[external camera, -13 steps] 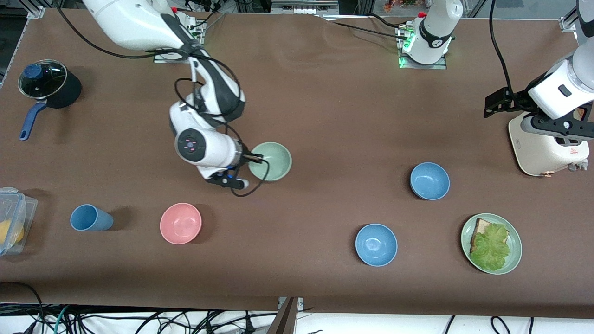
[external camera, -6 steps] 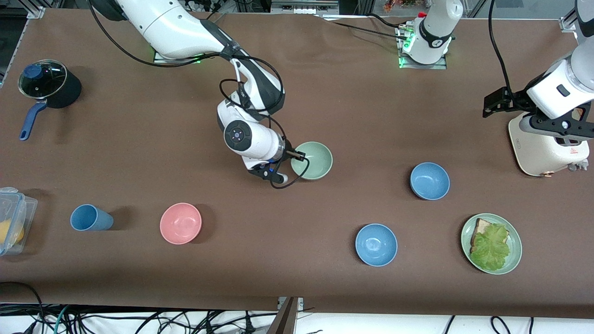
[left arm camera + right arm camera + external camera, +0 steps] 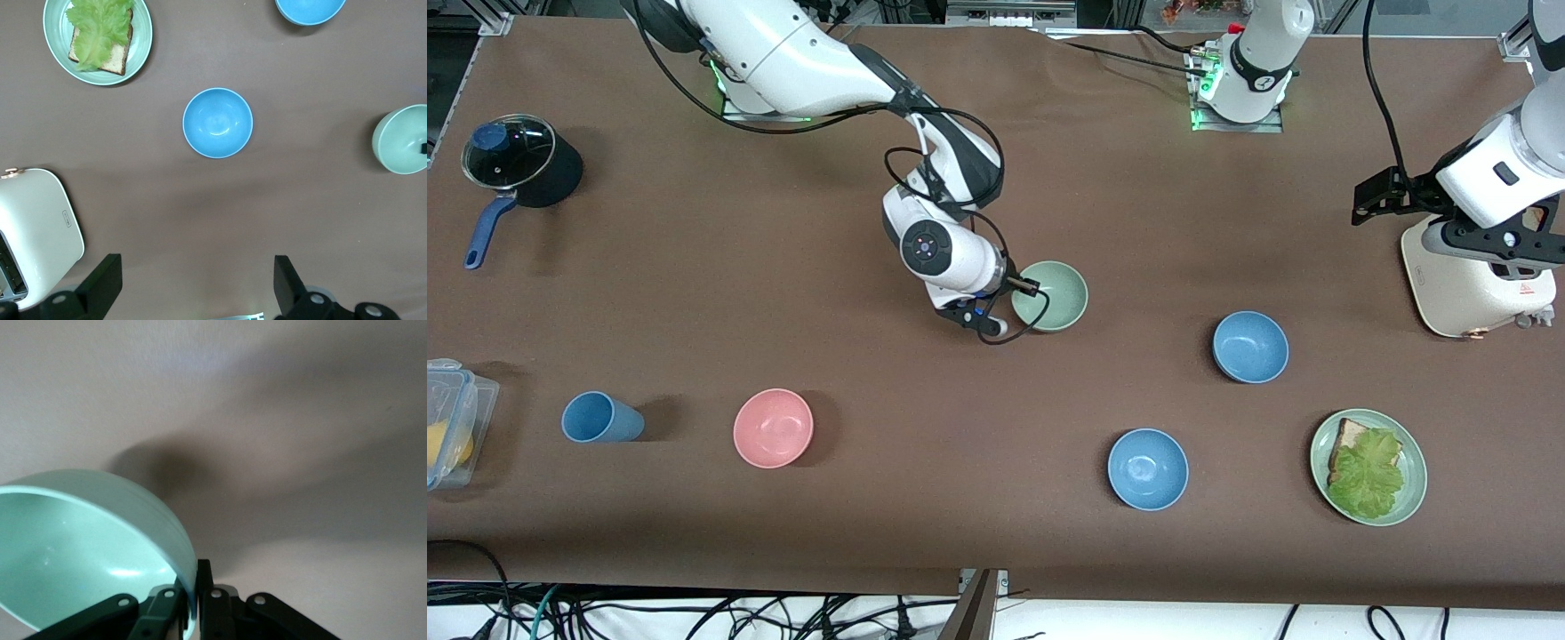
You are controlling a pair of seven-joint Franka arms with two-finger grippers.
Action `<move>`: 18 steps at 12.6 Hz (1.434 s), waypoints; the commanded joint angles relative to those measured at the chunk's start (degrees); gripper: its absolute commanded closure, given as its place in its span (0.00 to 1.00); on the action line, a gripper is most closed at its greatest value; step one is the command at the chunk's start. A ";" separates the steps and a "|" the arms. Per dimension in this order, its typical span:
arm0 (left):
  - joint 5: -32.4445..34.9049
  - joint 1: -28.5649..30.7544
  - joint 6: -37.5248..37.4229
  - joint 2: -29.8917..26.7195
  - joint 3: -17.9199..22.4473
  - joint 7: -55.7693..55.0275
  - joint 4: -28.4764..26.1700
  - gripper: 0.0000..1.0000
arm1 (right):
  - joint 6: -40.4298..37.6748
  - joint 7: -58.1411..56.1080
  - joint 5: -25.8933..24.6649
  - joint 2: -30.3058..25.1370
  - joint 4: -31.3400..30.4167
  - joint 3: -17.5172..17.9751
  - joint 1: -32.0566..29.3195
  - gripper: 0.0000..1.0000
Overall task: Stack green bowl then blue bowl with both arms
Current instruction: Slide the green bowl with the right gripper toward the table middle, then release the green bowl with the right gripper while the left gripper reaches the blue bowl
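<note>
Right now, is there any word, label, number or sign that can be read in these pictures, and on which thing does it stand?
No text can be read.
Toaster: a small red mark on its top and a small outlined mark on its side, both too small to read.
Left arm's base: a tiny light mark on the black band, not readable.
Green bowl, held by the right gripper: plain.

High front camera facing the robots' bases, taking in the whole table (image 3: pixel 996 178), left wrist camera looking straight down from high up, right wrist camera close above the tabletop, all three sharing the green bowl (image 3: pixel 1051 296) (image 3: pixel 402 139) (image 3: pixel 87 553).
</note>
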 commanded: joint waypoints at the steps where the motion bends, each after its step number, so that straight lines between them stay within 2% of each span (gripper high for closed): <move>1: -0.33 0.43 -0.97 0.53 -0.36 -0.46 1.44 0.00 | 0.20 0.56 0.85 1.93 2.17 0.02 0.43 1.00; 5: -0.33 0.43 -1.06 0.53 -0.27 -0.46 1.53 0.00 | 0.20 0.30 0.85 2.55 2.17 0.02 0.96 1.00; 6: -0.33 0.51 -1.06 0.53 -0.27 -0.55 1.44 0.00 | 0.12 0.30 0.85 2.46 2.34 -0.07 0.78 0.70; 7: -0.33 0.51 -1.06 0.53 -0.18 -0.46 1.53 0.00 | -0.41 -0.22 0.68 2.20 2.69 -0.07 0.43 0.01; 10: -0.24 0.43 -1.06 0.53 -0.36 -0.55 1.71 0.00 | -1.11 -0.23 0.68 1.85 4.19 -0.24 0.08 0.00; 12: -0.24 0.43 -0.97 0.53 -0.53 -0.46 1.80 0.00 | -10.63 -0.31 -0.20 1.41 10.48 -1.03 -0.71 0.00; 14: -0.24 0.43 -1.14 0.44 -0.45 -0.46 1.80 0.00 | -24.43 -1.97 -3.52 1.32 19.27 -2.70 -1.67 0.00; 15: -0.15 0.43 -0.97 0.36 -0.45 -0.46 1.71 0.00 | -30.15 -5.81 -5.46 0.97 21.57 -2.62 -3.42 0.00; 18: 0.02 0.69 0.26 -0.17 -0.27 -0.38 0.66 0.00 | -36.86 -21.27 -6.35 -4.29 21.95 -2.71 -12.02 0.00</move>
